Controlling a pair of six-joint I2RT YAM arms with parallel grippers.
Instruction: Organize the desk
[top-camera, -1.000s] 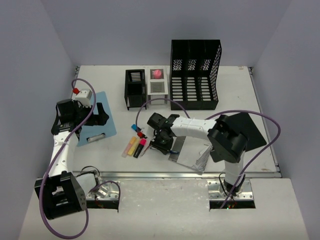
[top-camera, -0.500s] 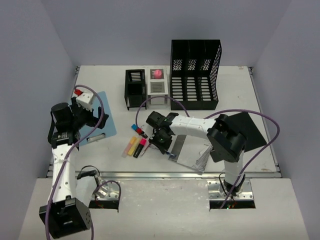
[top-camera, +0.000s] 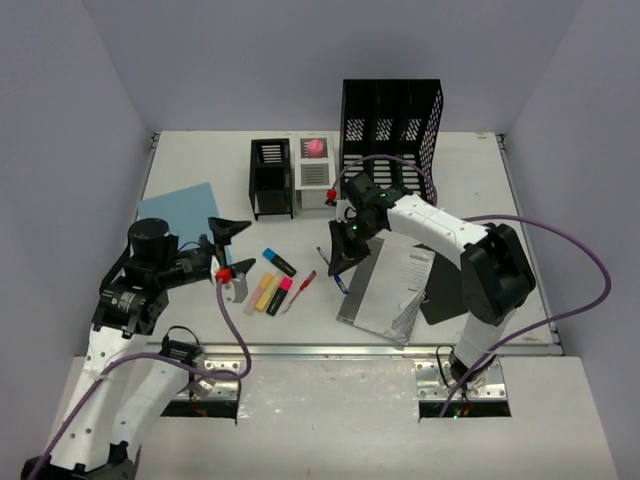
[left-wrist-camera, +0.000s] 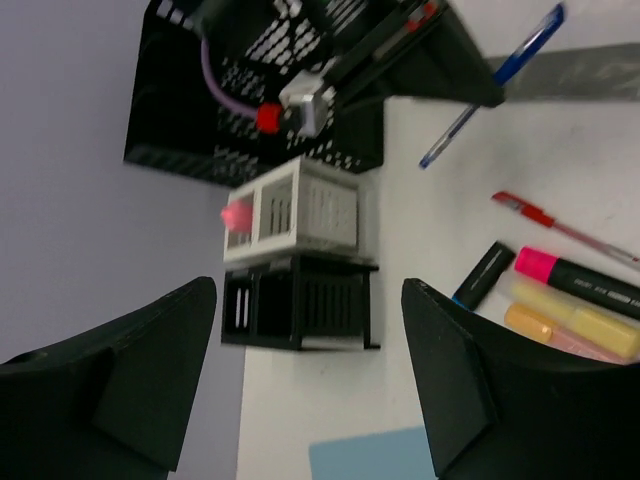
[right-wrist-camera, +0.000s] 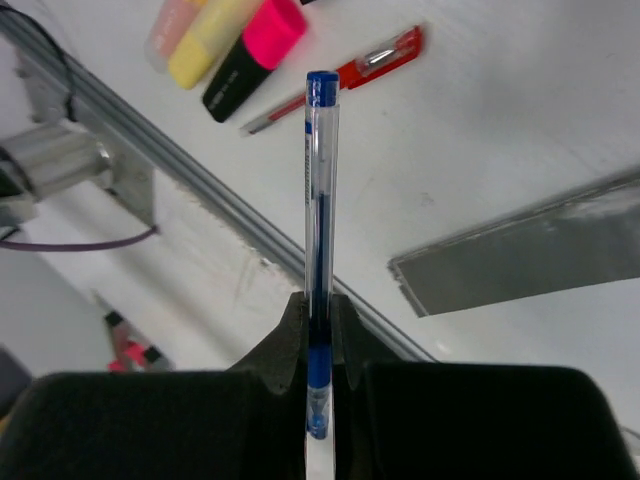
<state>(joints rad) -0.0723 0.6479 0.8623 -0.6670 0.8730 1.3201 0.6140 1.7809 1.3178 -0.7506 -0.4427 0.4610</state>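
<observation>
Right of the pen holder (top-camera: 270, 178), right claw (right-wrist-camera: 320, 312) clamps blue pen (right-wrist-camera: 320, 200) endwise, so it may pivot loose; left claw (left-wrist-camera: 310, 385) gapes empty

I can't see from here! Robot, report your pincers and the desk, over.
Right pincer shut on blue pen. Left pincer open, empty. Desk untidy: red pen, highlighters loose. Nothing seen blocking, over.

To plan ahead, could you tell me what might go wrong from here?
The right tool pinches the blue ballpoint pen near one end, so it might pivot or slip. The long free end could catch the black pen holder rim. The open left tool hovers high above the table, well clear of the highlighters.
</observation>
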